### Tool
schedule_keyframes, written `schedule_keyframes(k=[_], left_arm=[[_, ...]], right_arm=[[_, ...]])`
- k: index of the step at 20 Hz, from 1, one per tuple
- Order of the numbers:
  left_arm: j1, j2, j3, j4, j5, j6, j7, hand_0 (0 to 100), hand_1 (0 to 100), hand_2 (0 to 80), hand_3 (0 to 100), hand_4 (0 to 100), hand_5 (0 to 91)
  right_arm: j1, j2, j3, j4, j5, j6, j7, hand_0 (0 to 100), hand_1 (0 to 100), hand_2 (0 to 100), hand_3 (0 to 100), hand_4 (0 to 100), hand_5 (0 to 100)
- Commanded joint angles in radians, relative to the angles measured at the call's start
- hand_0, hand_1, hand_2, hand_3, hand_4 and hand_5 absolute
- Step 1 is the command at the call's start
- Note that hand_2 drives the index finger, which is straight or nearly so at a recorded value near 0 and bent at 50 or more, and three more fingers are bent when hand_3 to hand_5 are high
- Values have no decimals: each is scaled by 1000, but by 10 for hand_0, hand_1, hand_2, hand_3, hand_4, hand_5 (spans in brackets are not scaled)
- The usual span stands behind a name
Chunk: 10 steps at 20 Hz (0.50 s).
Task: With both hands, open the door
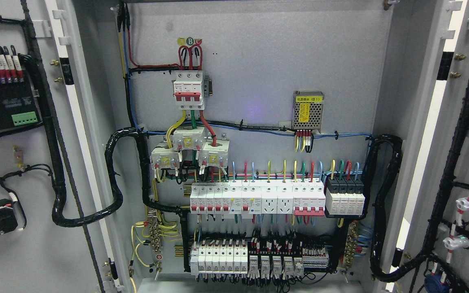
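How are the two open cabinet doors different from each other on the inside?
The left door carries a black panel of fuse-like parts near its top and a single black round-cornered unit lower down; the right door carries several small white fittings along its lower half. The left door shows more bare grey surface, while the right door is seen more edge-on and is cut off by the frame. Both are grey, swung wide open, and have black cable bundles running down them.
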Motion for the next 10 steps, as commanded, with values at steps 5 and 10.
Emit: schedule_keyframes(k=[5, 10], left_arm=[[-47, -40, 59, 219, -5, 44, 0, 0, 0, 0, 0, 0, 0], [-47, -40, 59, 216, 0, 32, 0, 0, 0, 0, 0, 0, 0]], right_arm=[[-117, 126, -3, 196, 131, 138, -5, 383, 0, 0, 0, 0, 0], [-118, 160, 2, 196, 150, 138, -69, 384, 0, 0, 0, 0, 0]])
